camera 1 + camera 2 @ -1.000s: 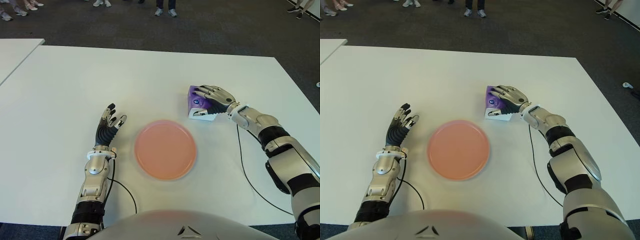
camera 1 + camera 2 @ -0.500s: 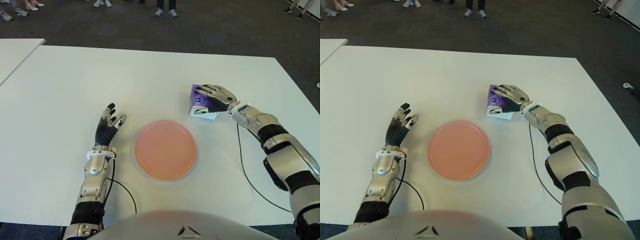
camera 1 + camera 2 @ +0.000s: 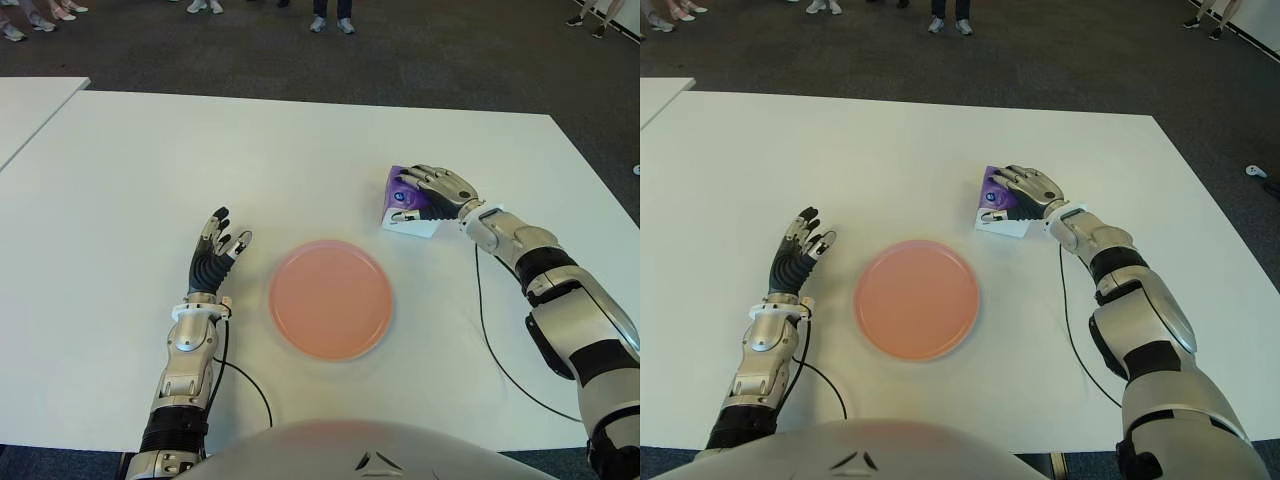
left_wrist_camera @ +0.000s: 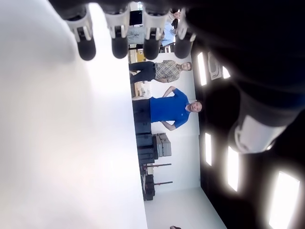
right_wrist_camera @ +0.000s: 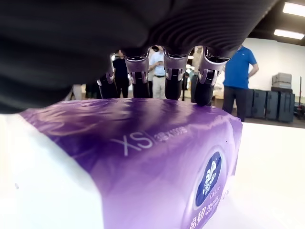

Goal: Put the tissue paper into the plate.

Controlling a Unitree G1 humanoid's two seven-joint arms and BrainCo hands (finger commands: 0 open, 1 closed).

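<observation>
Wide white table [image 3: 300,150] on dark carpet, and at its centre sits the round pink plastic plate [image 3: 331,299], our landmark. Up and to the right of the plate, the right hand [image 3: 437,189] is draped over the purple-and-white soft pack of tissue paper [image 3: 405,204], fingers curled across its top, gripping it. Left of the plate, the left hand [image 3: 215,250] shows with fingers spread, holding nothing.

Left wrist view: fingertips [image 4: 112,45] extended above bare table, people standing beyond.

Right wrist view: fingertips [image 5: 172,86] hooked over the pack's far edge [image 5: 143,152].
</observation>
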